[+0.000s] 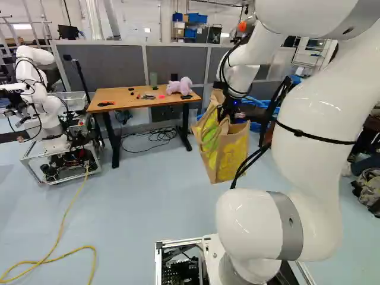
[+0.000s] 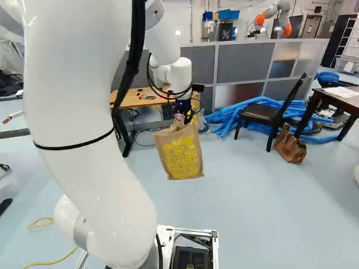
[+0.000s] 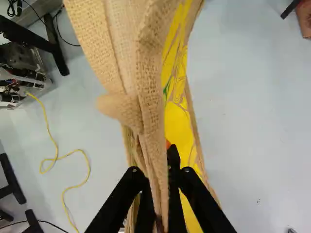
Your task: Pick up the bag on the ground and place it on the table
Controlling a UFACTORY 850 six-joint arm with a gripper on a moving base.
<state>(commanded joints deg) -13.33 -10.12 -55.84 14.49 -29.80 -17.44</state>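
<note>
My gripper is in front of the right part of the partition in the left base view, with the tan and yellow bag hanging below it. In the right base view the bag hangs slightly tilted, apparently off the floor. The wrist view has the gripper shut on a gathered strip of the bag's burlap, a black finger on either side. The wooden table stands beyond the bag and to its left in the left base view. Its top carries a pink plush toy and small items.
Another robot stands left of the table, a yellow cable trailing from its base. Black cables lie under the table. A dark chair, blue tubes and a brown leather bag are farther right.
</note>
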